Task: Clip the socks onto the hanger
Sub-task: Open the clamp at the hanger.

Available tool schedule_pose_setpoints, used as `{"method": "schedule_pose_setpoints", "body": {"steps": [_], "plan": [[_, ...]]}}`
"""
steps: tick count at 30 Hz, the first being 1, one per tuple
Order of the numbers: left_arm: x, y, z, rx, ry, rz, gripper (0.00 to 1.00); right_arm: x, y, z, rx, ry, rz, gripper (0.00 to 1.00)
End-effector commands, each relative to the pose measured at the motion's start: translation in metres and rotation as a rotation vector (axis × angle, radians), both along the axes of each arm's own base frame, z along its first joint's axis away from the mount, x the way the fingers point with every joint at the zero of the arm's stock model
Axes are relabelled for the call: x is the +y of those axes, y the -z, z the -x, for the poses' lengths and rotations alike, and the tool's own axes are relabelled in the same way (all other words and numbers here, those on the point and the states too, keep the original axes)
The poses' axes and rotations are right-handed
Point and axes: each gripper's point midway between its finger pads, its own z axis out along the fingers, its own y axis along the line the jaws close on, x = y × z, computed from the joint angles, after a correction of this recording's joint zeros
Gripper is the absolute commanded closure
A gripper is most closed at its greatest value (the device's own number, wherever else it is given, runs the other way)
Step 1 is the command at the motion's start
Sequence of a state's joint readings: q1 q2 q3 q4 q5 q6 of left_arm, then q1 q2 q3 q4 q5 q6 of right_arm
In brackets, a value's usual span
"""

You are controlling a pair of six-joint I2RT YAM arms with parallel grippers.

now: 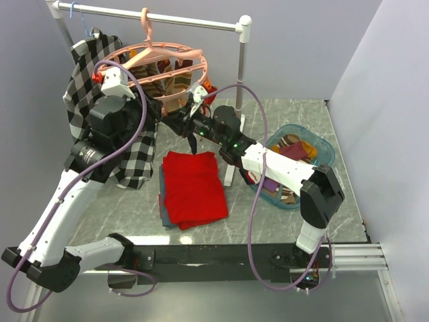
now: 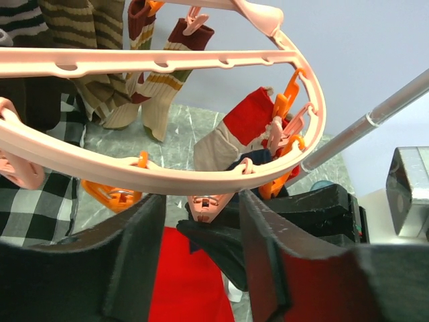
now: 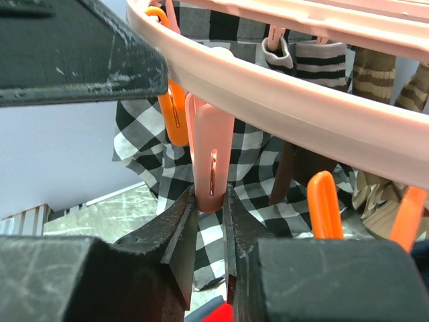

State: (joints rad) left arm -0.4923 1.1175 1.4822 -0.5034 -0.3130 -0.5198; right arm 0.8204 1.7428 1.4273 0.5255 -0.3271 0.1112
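Observation:
The salmon-pink round hanger (image 1: 164, 64) hangs by its hook from the white rail. Brown and cream striped socks (image 2: 161, 87) and a red and tan sock (image 2: 234, 131) are clipped to it. My right gripper (image 3: 209, 201) is shut on the lower end of a pink clip (image 3: 211, 154) that dangles from the outer ring (image 3: 281, 100). In the top view it sits at the ring's near edge (image 1: 179, 119). My left gripper (image 2: 201, 228) is open just under the ring (image 2: 134, 171). The same pink clip (image 2: 208, 204) and a dark shape below it show between its fingers.
A teal basket (image 1: 323, 146) with several loose socks stands at the right. A folded red cloth (image 1: 193, 184) lies mid-table. A black-and-white checked shirt (image 1: 87, 74) hangs at the left of the rail (image 1: 167, 19). The rail's white post (image 1: 240, 74) stands behind the right arm.

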Motion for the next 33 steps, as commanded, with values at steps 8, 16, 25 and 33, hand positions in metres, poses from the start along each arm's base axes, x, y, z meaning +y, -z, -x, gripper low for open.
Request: {"method": "schedule_pose_setpoints", "body": {"steps": [8,16,25,33], "plan": [[-0.001,-0.017,0.015,0.005,0.039,0.048,0.27,-0.009,-0.054,0.018,-0.085,-0.029,-0.078,0.96],[-0.013,-0.008,0.004,0.030,0.072,0.028,0.27,-0.007,-0.051,0.020,-0.079,-0.046,-0.068,0.96],[-0.015,-0.006,-0.010,0.033,0.055,-0.012,0.33,-0.006,-0.048,0.021,-0.075,-0.054,-0.058,0.96],[-0.010,0.000,-0.016,0.022,0.026,-0.051,0.47,-0.002,-0.037,0.017,-0.074,-0.038,-0.009,0.97]]}}
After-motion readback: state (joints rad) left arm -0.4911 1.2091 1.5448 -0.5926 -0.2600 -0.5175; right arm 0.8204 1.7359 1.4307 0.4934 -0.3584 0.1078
